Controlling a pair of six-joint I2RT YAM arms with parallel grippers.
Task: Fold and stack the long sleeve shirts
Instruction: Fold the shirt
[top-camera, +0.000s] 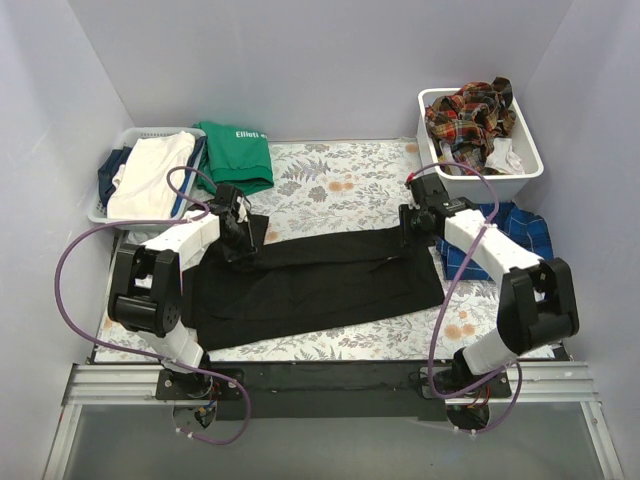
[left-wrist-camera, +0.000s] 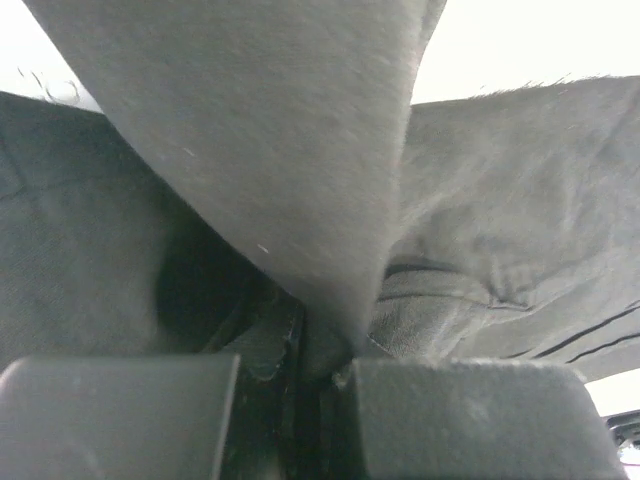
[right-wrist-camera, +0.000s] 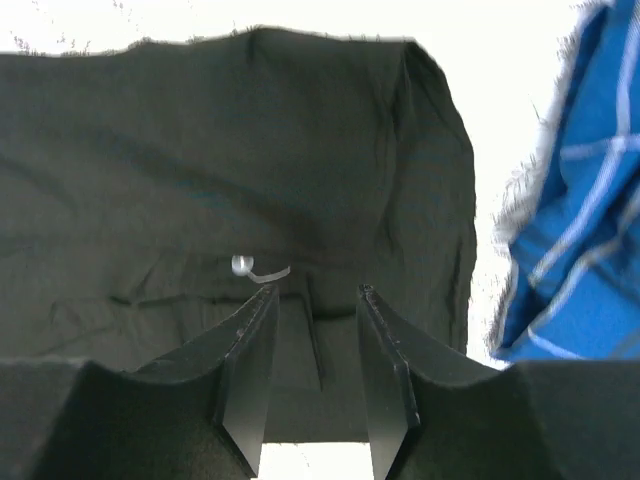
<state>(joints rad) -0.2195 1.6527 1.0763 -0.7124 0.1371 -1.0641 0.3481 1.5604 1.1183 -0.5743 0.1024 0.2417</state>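
The large black long sleeve shirt (top-camera: 320, 280) lies spread across the middle of the floral table. My left gripper (top-camera: 243, 238) is at its far left edge, shut on a fold of black cloth (left-wrist-camera: 300, 150) that rises from the jaws (left-wrist-camera: 320, 365). My right gripper (top-camera: 415, 222) is at the shirt's far right edge, open and empty (right-wrist-camera: 317, 290), just above the black cloth (right-wrist-camera: 200, 170); a small button (right-wrist-camera: 241, 264) shows there. A blue plaid shirt (top-camera: 515, 230) lies at the right and also shows in the right wrist view (right-wrist-camera: 580, 250). Red-orange plaid shirts (top-camera: 468, 112) fill a bin.
A white bin (top-camera: 530, 165) stands at the back right with the plaid shirts. A pale basket (top-camera: 100, 212) at the back left holds cream and dark cloth. The green top with white lettering (top-camera: 238, 155) lies beside it. White walls close in three sides.
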